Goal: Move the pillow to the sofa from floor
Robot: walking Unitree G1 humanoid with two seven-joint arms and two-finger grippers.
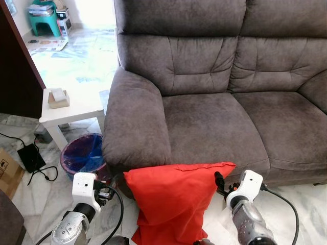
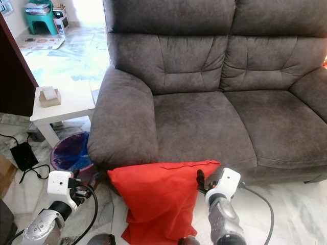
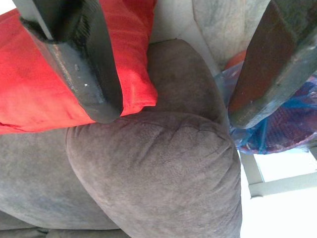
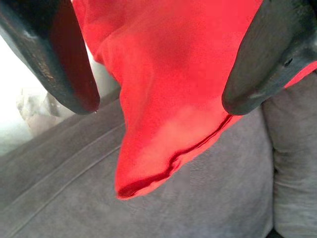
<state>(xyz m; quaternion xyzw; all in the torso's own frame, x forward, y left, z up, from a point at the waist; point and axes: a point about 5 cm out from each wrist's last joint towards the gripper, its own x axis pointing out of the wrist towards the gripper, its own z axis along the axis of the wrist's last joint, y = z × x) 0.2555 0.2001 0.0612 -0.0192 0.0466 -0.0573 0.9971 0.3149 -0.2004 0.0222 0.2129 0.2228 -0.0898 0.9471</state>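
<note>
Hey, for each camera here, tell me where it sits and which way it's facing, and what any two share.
Left eye: on the head, facing down at the sofa, red pillow, both arms.
Right eye: beside it, same scene.
Left wrist: along the open left gripper toward the armrest, pillow corner, bin.
Right wrist: along the open right gripper at the pillow's corner over the seat.
All four share pillow and sofa.
</note>
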